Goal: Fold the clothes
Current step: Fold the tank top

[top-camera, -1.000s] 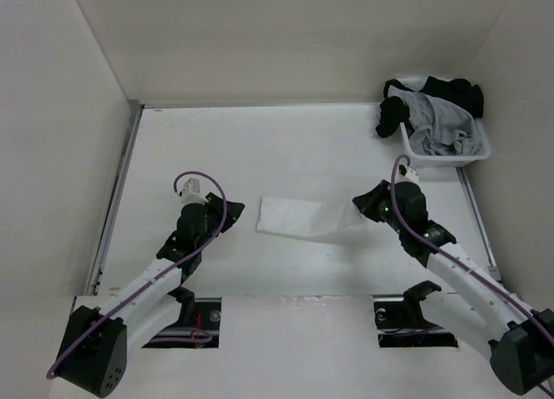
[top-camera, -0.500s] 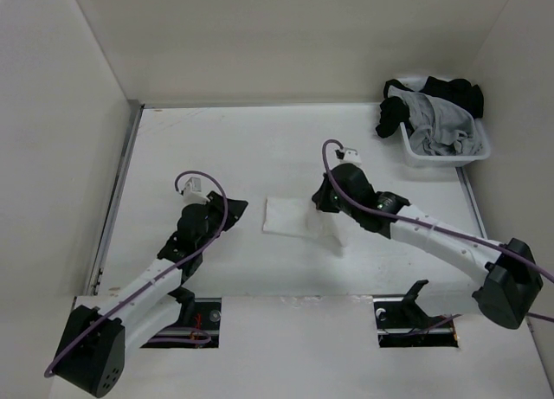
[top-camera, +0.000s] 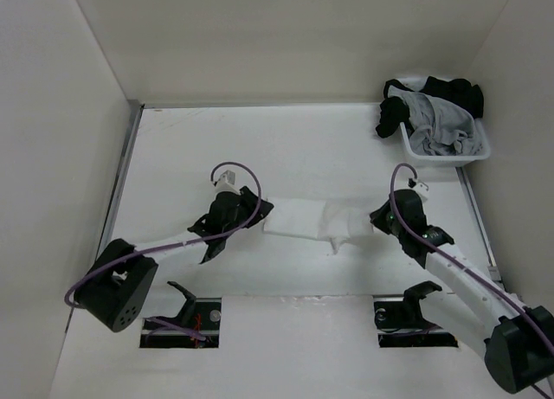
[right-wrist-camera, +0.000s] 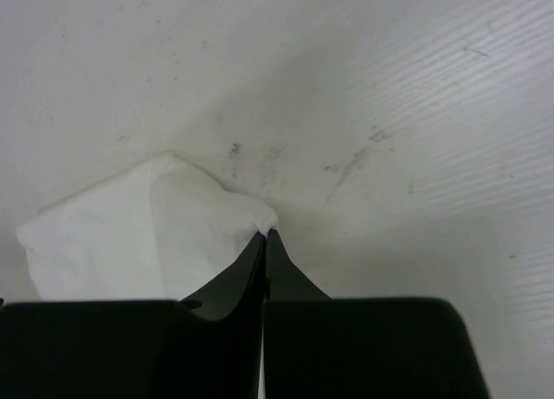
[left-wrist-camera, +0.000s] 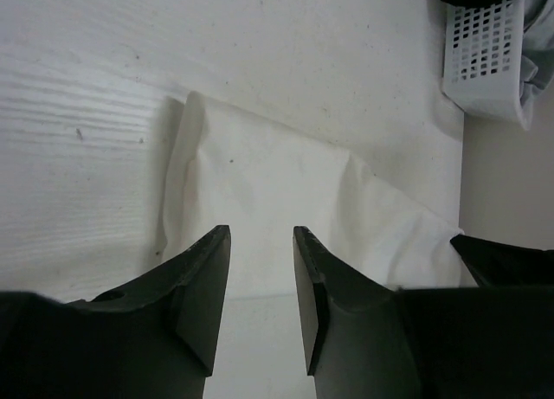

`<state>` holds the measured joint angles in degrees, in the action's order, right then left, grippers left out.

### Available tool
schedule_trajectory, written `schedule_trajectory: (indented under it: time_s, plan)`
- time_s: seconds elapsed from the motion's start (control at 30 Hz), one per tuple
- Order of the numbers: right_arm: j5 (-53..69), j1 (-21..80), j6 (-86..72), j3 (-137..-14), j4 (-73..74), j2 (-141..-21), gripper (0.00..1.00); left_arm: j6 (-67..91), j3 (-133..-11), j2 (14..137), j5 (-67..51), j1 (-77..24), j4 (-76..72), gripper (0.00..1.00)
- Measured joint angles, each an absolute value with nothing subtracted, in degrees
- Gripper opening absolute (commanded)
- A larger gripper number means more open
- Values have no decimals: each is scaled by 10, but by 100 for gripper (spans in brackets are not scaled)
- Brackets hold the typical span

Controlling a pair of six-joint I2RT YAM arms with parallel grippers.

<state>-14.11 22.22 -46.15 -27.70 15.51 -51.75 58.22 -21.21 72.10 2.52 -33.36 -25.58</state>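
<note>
The clothes, a thin white top (top-camera: 307,219), lie mostly flat in the middle of the table. My left gripper (top-camera: 263,211) is open at the top's left edge; in the left wrist view its jaws (left-wrist-camera: 260,234) stand apart just above the white fabric (left-wrist-camera: 277,183), with nothing between them. At the top's right end my right gripper (top-camera: 373,223) is shut on a corner of it. The right wrist view shows a small peak of white fabric (right-wrist-camera: 164,217) pinched at the gripper's (right-wrist-camera: 265,234) closed tips.
A white perforated basket (top-camera: 447,159) stands at the back right, holding a grey garment (top-camera: 437,122) and black garments (top-camera: 452,91); its corner (left-wrist-camera: 485,61) shows in the left wrist view. White walls enclose the table on three sides.
My right arm swung left across the top, then pulled back right with the corner in its grip. My left arm moved right to the top's left edge and its jaws widened.
</note>
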Motion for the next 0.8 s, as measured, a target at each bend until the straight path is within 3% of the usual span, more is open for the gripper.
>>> schedule_trajectory:
  time_s: [0.13, 0.4, 0.8]
  plan:
    - [-99, 178, -463, -254, 141, -502, 0, 555, -245, 770, 45, -339, -254, 42]
    - [-52, 172, -445, -273, 103, -519, 0, 515, -249, 737, 118, -381, -162, 38]
    - [-31, 173, -438, -274, 81, -524, 0, 537, -233, 722, 123, -427, -75, 36]
